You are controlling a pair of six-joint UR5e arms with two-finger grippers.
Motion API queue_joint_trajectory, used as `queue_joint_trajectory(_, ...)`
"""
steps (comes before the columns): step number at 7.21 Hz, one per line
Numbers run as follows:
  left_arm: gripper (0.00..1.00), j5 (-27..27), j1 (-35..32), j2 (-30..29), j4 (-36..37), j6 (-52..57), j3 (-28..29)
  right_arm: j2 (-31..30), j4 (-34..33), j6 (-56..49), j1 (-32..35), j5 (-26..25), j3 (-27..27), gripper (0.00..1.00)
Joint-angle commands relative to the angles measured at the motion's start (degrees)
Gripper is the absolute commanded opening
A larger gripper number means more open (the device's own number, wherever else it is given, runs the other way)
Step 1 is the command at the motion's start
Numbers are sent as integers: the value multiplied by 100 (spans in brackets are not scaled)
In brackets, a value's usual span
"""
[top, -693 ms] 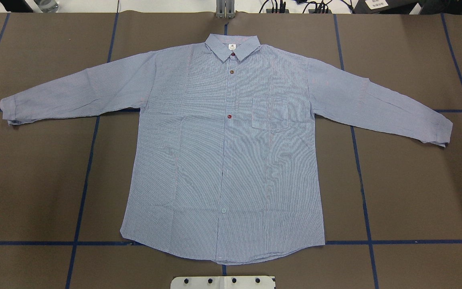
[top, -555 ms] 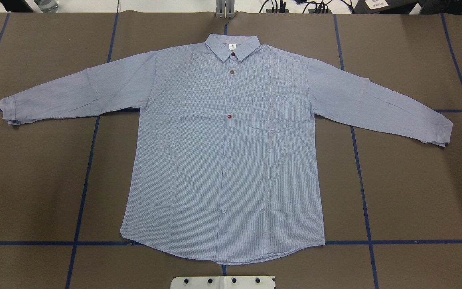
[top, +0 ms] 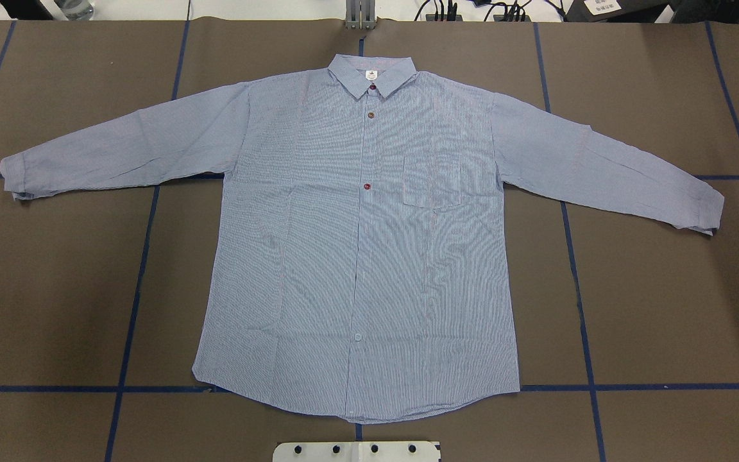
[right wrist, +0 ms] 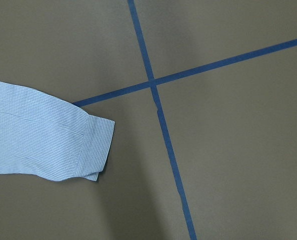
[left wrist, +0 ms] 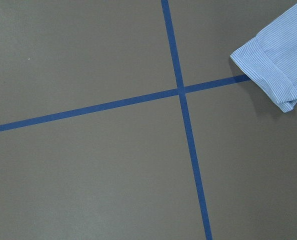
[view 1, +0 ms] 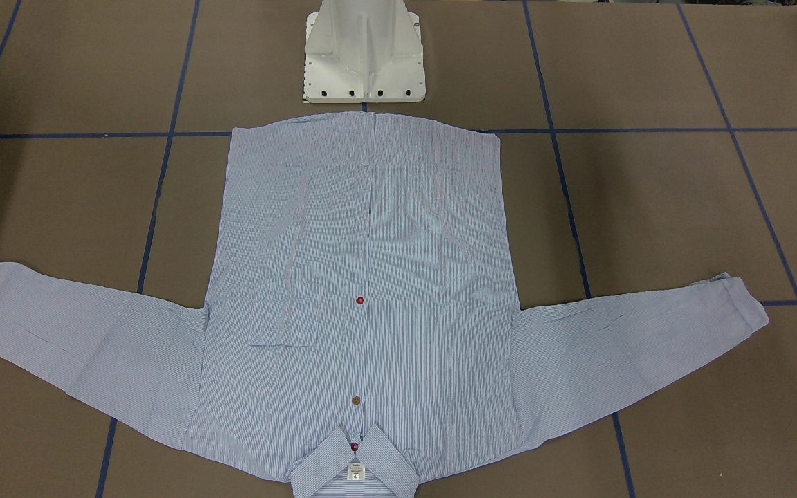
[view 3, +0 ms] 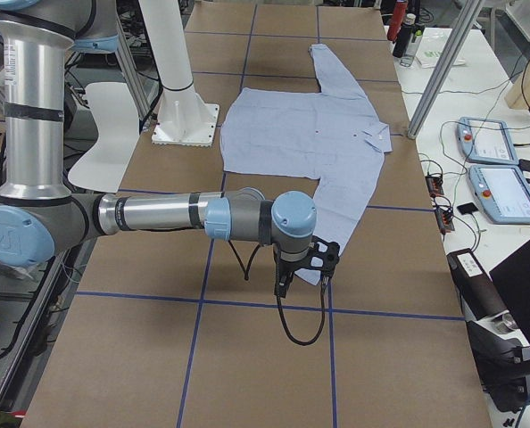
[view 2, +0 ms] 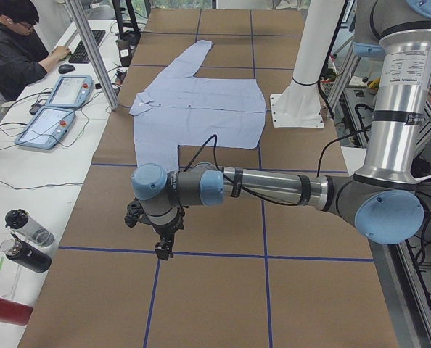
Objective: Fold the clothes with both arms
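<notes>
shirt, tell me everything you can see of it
The shirt is light blue-and-white pinstriped woven cloth, long-sleeved, buttoned shut. It lies flat, front up, on the brown table, collar at the far edge, hem by the white base, both sleeves spread outward. It has a chest pocket, red and brown buttons, a white neck label. Unfolded; only the table touches it.
</notes>
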Motion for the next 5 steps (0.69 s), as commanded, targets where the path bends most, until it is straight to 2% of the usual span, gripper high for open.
queue_joint_trajectory(1,100,12,6,-203,-183,-49,-72,179,568,15,-305,-15,-282,100)
queue_joint_trajectory(2,100,-23,-3,-222,-402,-41,-81,284,816,15,-411,11,-545,100)
queue_joint_trajectory(3,100,-6,6,-318,-639,-50,-38,529,1480,15,-638,-32,-1070,100)
queue_joint_trajectory(4,100,20,15,-362,-1033,-67,-28,549,2391,24,-676,11,-1667,100)
queue_joint_trajectory(5,100,-14,15,-311,-1115,-50,-98,619,2975,24,-859,-14,-2073,100)
